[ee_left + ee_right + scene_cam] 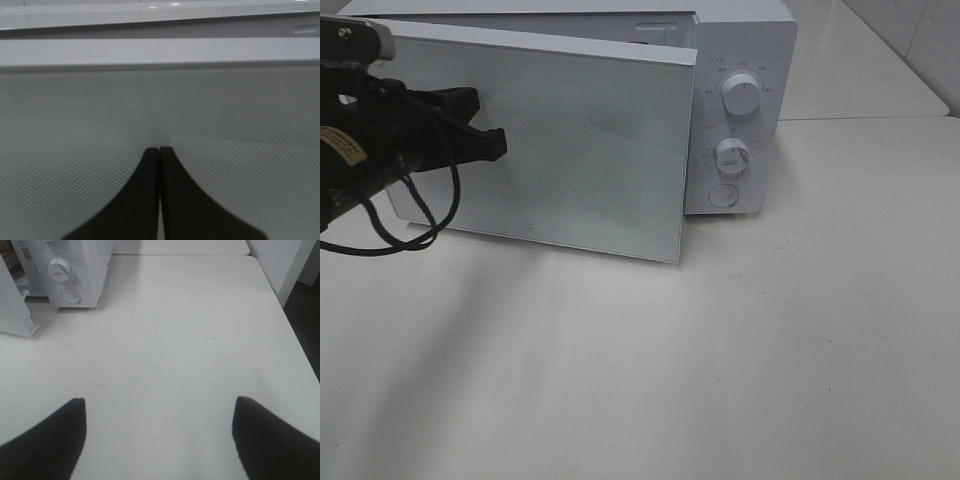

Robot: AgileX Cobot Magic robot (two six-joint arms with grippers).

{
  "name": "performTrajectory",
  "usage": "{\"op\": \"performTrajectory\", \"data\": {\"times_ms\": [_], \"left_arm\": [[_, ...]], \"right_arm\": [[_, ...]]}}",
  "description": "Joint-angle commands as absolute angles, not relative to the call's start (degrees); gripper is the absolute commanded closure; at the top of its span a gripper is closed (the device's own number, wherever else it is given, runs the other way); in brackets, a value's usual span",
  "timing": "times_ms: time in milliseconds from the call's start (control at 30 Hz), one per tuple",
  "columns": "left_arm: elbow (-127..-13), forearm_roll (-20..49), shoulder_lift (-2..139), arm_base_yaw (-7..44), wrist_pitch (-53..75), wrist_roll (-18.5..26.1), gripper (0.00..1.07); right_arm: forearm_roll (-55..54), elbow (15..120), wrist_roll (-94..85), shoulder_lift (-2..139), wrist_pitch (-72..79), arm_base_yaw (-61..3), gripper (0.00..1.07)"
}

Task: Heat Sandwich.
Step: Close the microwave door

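Table (770, 380): A pale, bare top was seen under everything; it served as the working surface for both arms.
Microwave (750, 40): The white oven was set at the back of the table, its control panel turned toward the right arm's side.
Door (580, 150): The meshed door was found ajar, its free edge swung out ahead of the control panel. The cavity behind it was mostly hidden.
Left gripper (495, 140): The jaws were pressed together with nothing between them. The tips were placed at the door's face, on the part away from the free edge; in the left wrist view they lay against the mesh. Closed jaws make a blunt pusher, so a push to close the door was judged to be the step in hand. Actual contact could not be confirmed.
Right gripper (159, 401): The fingers were held wide apart and empty over bare table, well apart from the oven. It was judged to be parked out of the door's swing.
Upper knob (740, 97) and lower knob (731, 157): Neither was touched; setting them was judged to be left for after the door is closed.
Sandwich: It was seen in no view. Whether it lay behind the door could not be told.
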State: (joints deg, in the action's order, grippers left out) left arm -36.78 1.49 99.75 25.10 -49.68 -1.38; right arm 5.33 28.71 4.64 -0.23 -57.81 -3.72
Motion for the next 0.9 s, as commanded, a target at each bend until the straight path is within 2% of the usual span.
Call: {"op": "performTrajectory", "data": {"times_ms": [33, 400, 900], "left_arm": [[-39.59, 3.15, 101.81, 27.04, -49.27, -1.2, 1.07], [-48.36, 4.64, 108.69, 31.63, -46.47, -1.2, 1.07], [-60.39, 7.05, 115.05, 33.92, -42.51, -1.2, 1.07]], "right_arm": [[5.44, 28.59, 4.41, -1.78, -56.95, -3.5, 0.31], [5.44, 28.59, 4.41, -1.78, -56.95, -3.5, 0.31], [5.44, 28.59, 4.35, -1.78, -56.95, -3.5, 0.31]]}}
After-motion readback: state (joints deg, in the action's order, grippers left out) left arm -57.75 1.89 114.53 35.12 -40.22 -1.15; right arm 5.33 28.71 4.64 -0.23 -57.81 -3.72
